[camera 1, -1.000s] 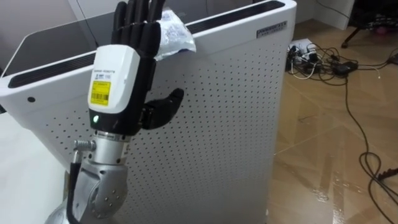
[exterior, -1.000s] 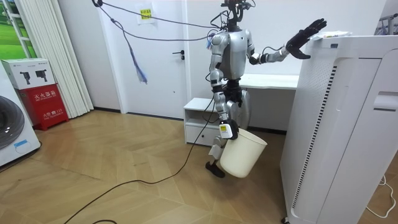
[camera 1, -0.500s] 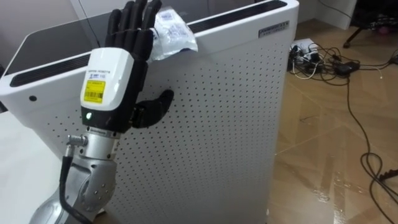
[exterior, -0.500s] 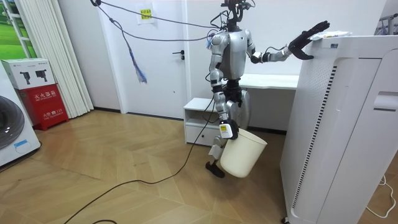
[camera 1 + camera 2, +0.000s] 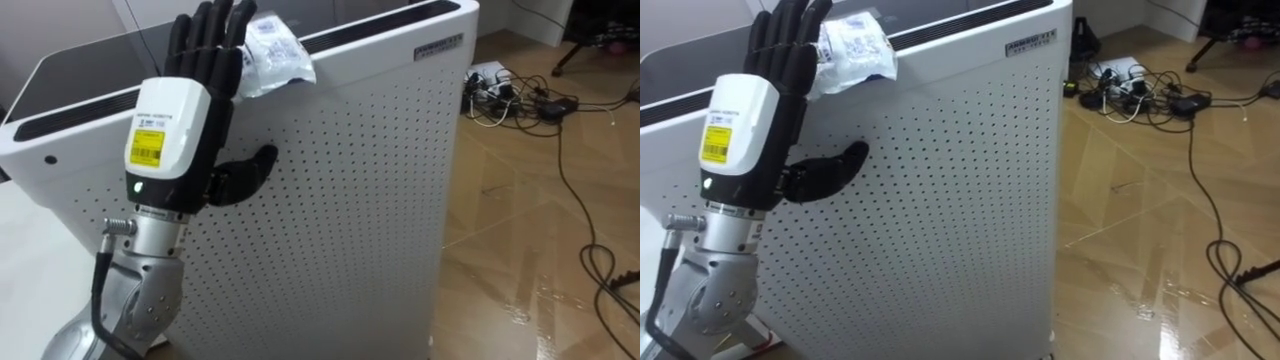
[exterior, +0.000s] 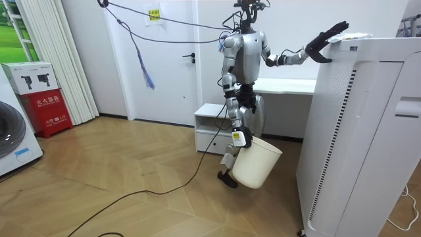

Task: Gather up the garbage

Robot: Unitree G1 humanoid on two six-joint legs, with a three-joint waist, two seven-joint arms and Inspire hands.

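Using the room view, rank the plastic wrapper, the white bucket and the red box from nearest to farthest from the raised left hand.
1. Plastic wrapper, on top of the white appliance, right at the left hand's fingers.
2. White bucket, lower down beside the robot's legs.
3. Red box, far at the room view's left edge.

A home-like room: washing machine, curtains, door, parquet floor.
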